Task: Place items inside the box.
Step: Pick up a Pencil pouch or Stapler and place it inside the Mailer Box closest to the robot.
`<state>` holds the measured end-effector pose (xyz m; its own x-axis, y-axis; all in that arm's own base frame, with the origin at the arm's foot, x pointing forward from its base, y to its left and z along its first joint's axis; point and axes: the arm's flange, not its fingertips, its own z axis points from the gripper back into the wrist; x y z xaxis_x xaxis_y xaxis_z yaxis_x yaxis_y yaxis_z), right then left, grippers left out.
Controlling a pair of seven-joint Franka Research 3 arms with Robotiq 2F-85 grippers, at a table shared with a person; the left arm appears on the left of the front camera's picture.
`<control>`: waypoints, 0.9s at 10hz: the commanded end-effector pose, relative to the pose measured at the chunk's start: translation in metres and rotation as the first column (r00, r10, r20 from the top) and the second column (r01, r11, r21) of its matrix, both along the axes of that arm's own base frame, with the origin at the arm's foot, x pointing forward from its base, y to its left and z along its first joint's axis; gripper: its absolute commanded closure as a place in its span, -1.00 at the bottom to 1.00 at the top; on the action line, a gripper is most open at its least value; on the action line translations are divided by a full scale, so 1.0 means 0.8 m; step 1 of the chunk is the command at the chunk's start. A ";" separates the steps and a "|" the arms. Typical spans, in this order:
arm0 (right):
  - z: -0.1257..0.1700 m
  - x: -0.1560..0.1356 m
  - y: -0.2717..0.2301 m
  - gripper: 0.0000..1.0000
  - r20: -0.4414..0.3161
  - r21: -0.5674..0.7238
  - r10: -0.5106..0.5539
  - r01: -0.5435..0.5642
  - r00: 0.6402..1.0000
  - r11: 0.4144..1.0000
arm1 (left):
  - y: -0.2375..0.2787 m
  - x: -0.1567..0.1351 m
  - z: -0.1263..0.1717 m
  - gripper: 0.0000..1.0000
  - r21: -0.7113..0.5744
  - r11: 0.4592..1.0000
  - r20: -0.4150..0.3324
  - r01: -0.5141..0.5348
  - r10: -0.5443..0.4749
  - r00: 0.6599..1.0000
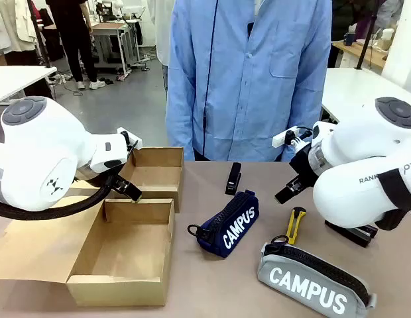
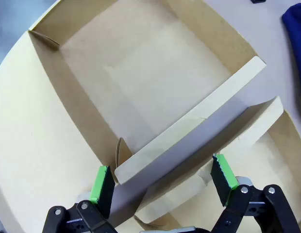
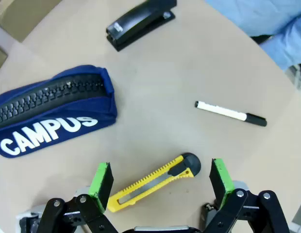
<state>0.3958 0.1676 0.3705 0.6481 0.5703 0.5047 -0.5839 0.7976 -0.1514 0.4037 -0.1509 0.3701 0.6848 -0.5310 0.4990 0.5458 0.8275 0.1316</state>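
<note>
- The box (image 1: 119, 289) sits open on the worktop (image 1: 212, 278), at the left. The left fingers (image 2: 103, 183) are spread wide and empty, right above its inner wall. They might bump it.
- The navy pouch (image 1: 229, 225) lies near the box. It is fat and might catch on the rim.
- The yellow knife (image 3: 153, 182) lies flat between the right fingers (image 3: 219, 175), which are spread and empty too. It is thin, so it may slip. I can't tell if its blade is out.

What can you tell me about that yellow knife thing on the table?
The yellow knife is a slim plastic cutter with a black rounded end and a ridged track along its body. It lies flat and slanted on the tan table, under the open green fingers of the right gripper. Only the table touches it.
</note>
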 end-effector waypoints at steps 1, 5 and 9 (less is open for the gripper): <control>0.000 0.000 0.000 -1.00 0.000 0.000 0.000 0.000 1.000 1.000 | 0.000 0.000 0.000 -1.00 0.000 1.000 0.000 0.000 0.000 1.000; 0.000 0.000 0.000 -1.00 0.000 0.000 0.000 0.000 1.000 1.000 | 0.000 0.000 0.000 -1.00 0.000 1.000 0.000 0.000 0.000 1.000; 0.000 0.000 0.000 -1.00 0.000 0.000 0.000 0.000 1.000 1.000 | 0.000 0.000 0.000 -1.00 0.000 1.000 0.000 0.000 0.000 1.000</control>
